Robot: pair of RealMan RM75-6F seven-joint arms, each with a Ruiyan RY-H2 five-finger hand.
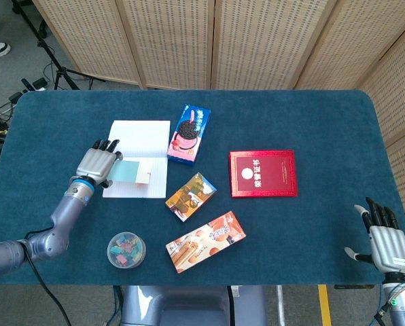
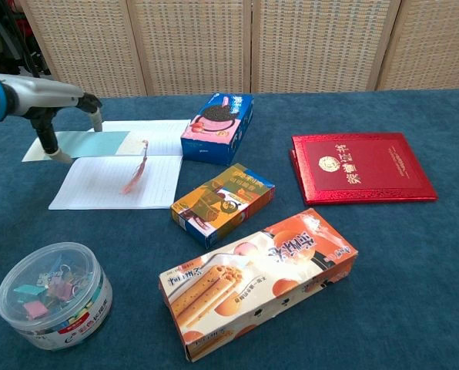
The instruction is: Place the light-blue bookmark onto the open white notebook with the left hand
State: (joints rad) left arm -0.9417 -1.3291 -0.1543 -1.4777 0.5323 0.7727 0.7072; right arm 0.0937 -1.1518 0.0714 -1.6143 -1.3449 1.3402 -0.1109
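My left hand [image 1: 98,164] holds the light-blue bookmark [image 1: 132,172] by its left end, above the near page of the open white notebook [image 1: 136,139]. In the chest view the left hand [image 2: 54,117] pinches the bookmark [image 2: 91,144] level over the notebook [image 2: 118,182], and a pink tassel [image 2: 135,171] dangles from its right end. My right hand [image 1: 384,242] hovers at the table's near right corner, fingers spread, holding nothing. The chest view does not show it.
A blue cookie box [image 1: 189,133] lies against the notebook's right edge. A small snack box [image 1: 190,196], a long biscuit box [image 1: 206,242], a red booklet [image 1: 262,173] and a round tub of clips [image 1: 126,248] lie on the blue table [image 1: 311,122].
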